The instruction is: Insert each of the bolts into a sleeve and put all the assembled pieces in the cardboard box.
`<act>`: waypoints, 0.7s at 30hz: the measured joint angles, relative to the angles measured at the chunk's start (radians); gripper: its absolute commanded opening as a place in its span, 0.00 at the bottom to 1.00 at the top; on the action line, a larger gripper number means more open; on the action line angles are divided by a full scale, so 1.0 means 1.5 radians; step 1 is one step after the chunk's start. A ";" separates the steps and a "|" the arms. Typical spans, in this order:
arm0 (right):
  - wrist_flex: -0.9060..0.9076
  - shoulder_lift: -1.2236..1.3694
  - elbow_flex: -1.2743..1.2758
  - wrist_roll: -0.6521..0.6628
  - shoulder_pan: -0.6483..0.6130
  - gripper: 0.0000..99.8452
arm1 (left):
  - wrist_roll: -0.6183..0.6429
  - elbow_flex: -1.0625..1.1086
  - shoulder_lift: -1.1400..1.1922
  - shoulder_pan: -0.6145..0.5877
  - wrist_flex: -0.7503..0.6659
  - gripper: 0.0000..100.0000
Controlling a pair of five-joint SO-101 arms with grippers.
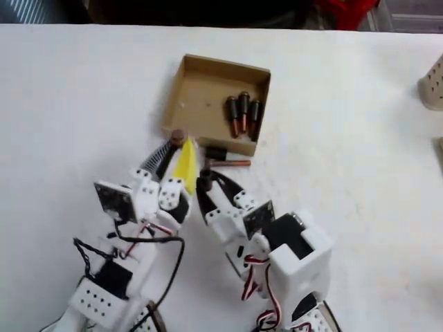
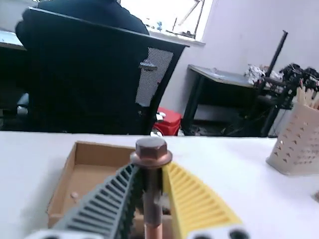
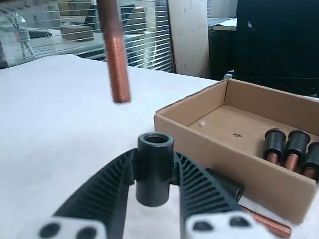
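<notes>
Below the box (image 1: 208, 63), mid-frame in the high view, my left claw (image 1: 178, 144) was clamped on an upright bolt (image 2: 151, 152), its shank hanging above the sleeve (image 3: 155, 167) pinched in my right claw (image 1: 206, 184). Three assembled pieces (image 1: 243, 114) lay in the box's right side.

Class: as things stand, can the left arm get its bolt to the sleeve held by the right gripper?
Probably yes: the bolt hangs near and a little above the sleeve, whose bore faces up, with nothing between them.
</notes>
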 measured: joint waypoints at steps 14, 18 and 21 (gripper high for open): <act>0.000 0.000 0.000 0.000 -0.010 0.02 | 0.000 -0.042 -0.106 0.087 0.236 0.02; 0.000 0.000 0.000 0.000 -0.010 0.02 | 0.001 -0.042 -0.106 0.087 0.236 0.02; 0.000 0.000 0.000 0.000 -0.010 0.02 | 0.001 -0.042 -0.106 0.076 0.189 0.02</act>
